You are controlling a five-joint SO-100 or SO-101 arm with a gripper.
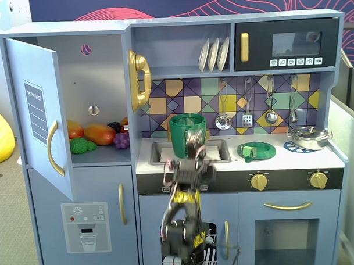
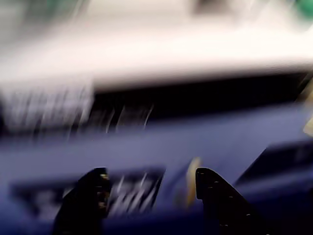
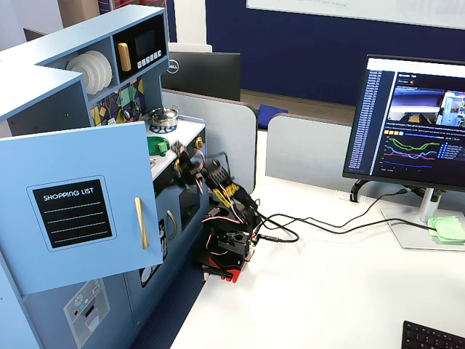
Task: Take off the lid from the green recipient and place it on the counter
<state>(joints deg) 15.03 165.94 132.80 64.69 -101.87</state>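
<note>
The dark green recipient stands upright in the sink cut-out of the counter, with its mouth uncovered. The bright green lid lies flat on the counter right of the sink, and it also shows in the other fixed view. My gripper is blurred in front of the recipient, at the counter's front edge. In the wrist view my gripper is open and empty, facing the blue cabinet front and the black knob panel. The door hides the recipient in the side fixed view.
A silver metal pot sits on the right burner ring. The fridge door hangs open at the left, with toy fruit on the shelf. Gold knobs stick out of the black panel. A monitor and cables are on the desk.
</note>
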